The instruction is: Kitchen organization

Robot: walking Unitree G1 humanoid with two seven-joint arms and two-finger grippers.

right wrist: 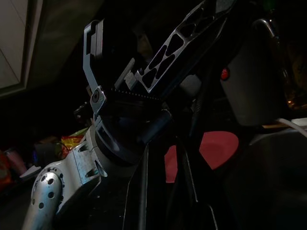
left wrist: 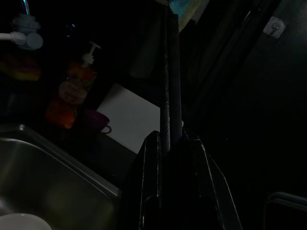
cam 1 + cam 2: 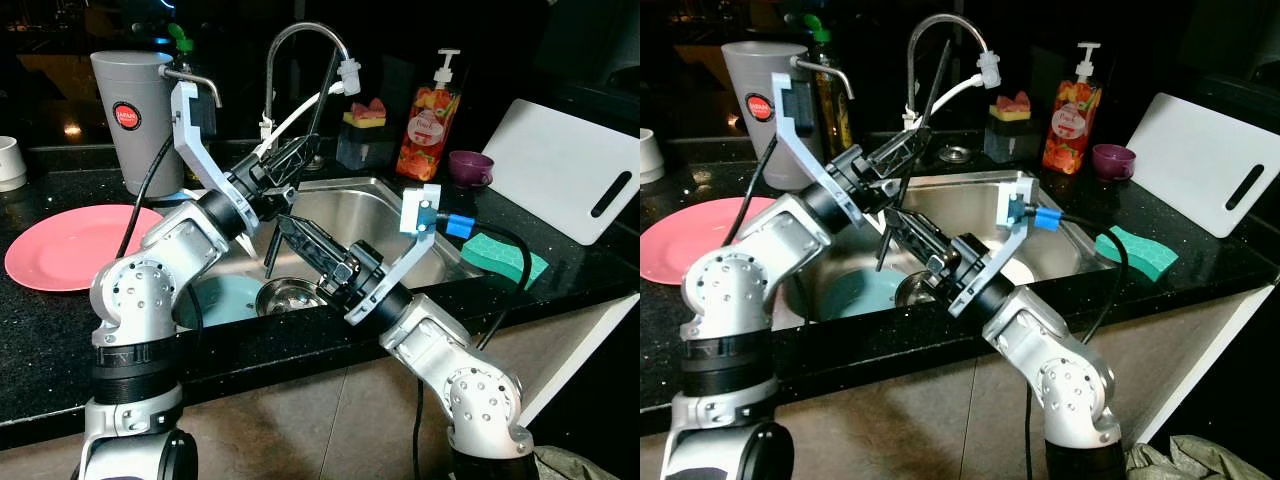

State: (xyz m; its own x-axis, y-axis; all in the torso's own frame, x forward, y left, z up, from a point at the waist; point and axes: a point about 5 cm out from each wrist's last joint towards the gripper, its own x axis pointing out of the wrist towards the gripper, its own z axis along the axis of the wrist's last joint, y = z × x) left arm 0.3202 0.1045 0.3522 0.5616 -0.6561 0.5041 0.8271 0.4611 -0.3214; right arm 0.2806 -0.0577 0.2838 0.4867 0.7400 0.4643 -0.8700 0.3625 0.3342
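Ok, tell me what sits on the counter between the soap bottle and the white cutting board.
A small purple cup stands between the soap bottle and the white cutting board, as the left eye view shows.

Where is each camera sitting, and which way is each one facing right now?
Left and right eye: on the head, looking down at the sink; both arms show, left gripper raised holding a thin black rod, right gripper over the basin.
Left wrist: along its fingers toward the soap bottle and cutting board.
Right wrist: faces the left arm and pink plate.
Shared: bottle, board, plate.
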